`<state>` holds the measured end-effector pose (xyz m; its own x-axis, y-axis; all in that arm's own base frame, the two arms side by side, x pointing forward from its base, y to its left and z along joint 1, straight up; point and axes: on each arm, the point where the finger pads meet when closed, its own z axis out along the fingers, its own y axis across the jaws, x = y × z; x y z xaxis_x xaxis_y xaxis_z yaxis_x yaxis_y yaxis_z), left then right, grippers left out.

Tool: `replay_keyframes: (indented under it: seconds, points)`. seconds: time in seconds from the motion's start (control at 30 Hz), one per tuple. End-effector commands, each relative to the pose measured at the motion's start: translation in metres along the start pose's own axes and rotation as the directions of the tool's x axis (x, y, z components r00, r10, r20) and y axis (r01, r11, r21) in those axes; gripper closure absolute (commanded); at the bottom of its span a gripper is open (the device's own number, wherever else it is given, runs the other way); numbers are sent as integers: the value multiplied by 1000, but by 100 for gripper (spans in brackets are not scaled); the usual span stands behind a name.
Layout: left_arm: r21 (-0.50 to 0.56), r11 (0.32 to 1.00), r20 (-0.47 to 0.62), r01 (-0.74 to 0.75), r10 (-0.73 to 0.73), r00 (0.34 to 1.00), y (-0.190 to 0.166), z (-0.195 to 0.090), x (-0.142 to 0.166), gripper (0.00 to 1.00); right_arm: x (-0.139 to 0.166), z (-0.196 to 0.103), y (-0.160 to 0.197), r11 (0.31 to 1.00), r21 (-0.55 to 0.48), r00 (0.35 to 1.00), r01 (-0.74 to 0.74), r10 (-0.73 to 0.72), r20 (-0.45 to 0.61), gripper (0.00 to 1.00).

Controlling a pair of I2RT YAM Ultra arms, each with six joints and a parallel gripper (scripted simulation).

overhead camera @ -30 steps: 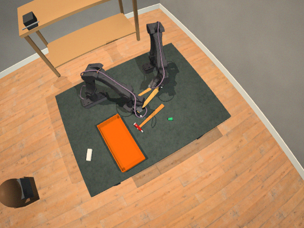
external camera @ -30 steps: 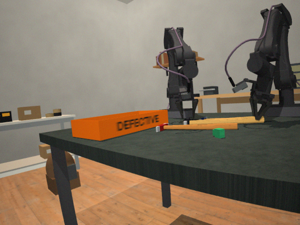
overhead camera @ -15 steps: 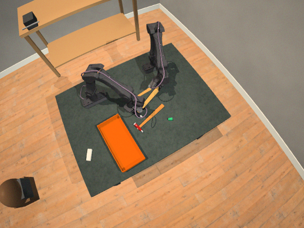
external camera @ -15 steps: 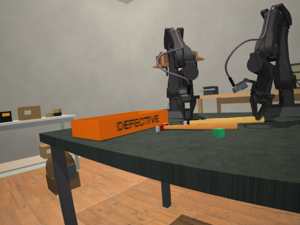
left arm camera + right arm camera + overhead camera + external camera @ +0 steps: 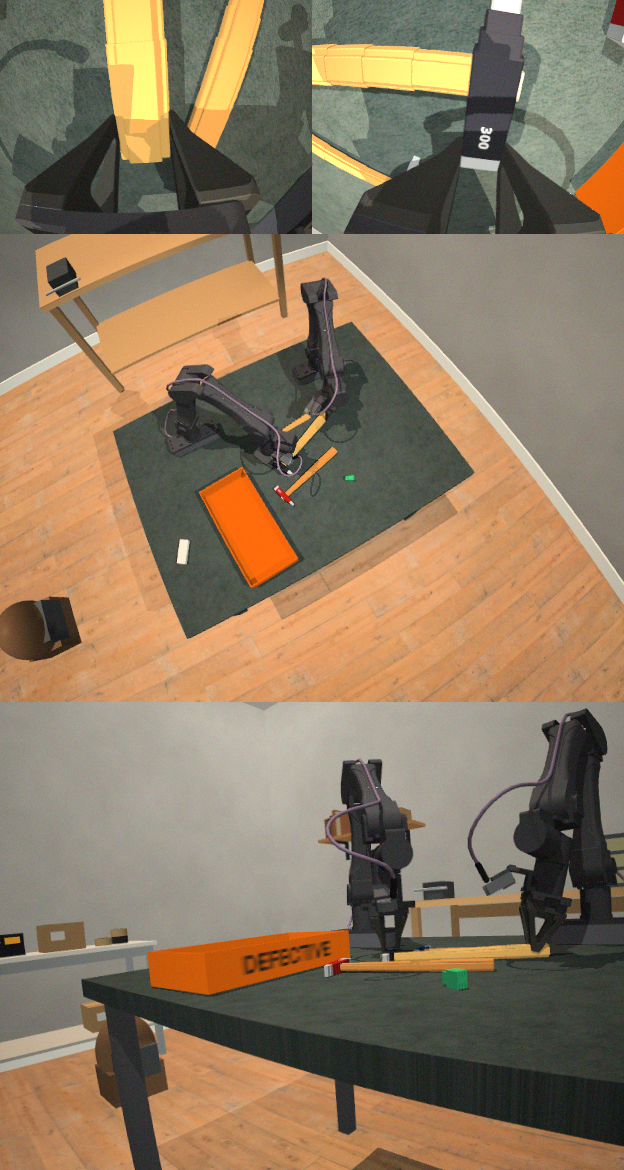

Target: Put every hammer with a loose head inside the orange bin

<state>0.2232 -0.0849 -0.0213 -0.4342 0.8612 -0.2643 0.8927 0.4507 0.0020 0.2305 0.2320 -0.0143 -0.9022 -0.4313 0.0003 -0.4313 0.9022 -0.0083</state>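
A hammer with a black head marked 300 (image 5: 493,95) and yellow handle (image 5: 308,436) (image 5: 468,952) (image 5: 140,50) lies on the dark table. My left gripper (image 5: 142,119) (image 5: 538,948) is shut on its handle near the free end. My right gripper (image 5: 481,148) (image 5: 388,953) is shut on one end of its head, a fingertip against each side. The red-headed hammer (image 5: 283,495) (image 5: 617,16) lies flat beside the bin. The third hammer's handle (image 5: 296,423) (image 5: 225,75) (image 5: 349,162) lies on the other side; its head is mostly hidden. The orange bin (image 5: 252,531) (image 5: 178,968) is empty.
A small green block (image 5: 349,478) (image 5: 455,979) lies beyond the red-headed hammer's handle end. A white block (image 5: 182,551) lies on the far side of the bin. The three handles lie close together, and the bin is close to the red head.
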Motion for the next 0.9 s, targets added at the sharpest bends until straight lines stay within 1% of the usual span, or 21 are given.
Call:
replay_keyframes:
  seconds: [0.0, 0.03, 0.1, 0.3, 0.57, 0.87]
  points:
    - [13, 1000, -41, 12, -12, 999, -6, -1, 14, 74, 0, -4, 1, 1000, -14, 1000, 5, -5, 16, 83]
    - [14, 1000, -47, 14, -13, 999, -6, -1, 16, 74, 2, -4, -2, 1000, -15, 1000, 2, -2, 4, 83]
    - [17, 1000, -59, 17, -16, 998, -7, -1, 19, 74, 5, -3, -8, 1000, 16, 1000, -1, 1, -5, 83]
    - [23, 999, -83, 24, -22, 996, -10, 0, 25, 74, 7, -3, -16, 999, 46, 1000, -5, 5, -12, 83]
    - [29, 999, -116, 35, -32, 993, -12, 1, 33, 74, 11, -4, -34, 993, 115, 1000, -11, 14, -26, 83]
    - [44, 998, -164, 50, -42, 986, -17, 4, 45, 74, 12, -4, -40, 991, 131, 999, -20, 23, -28, 83]
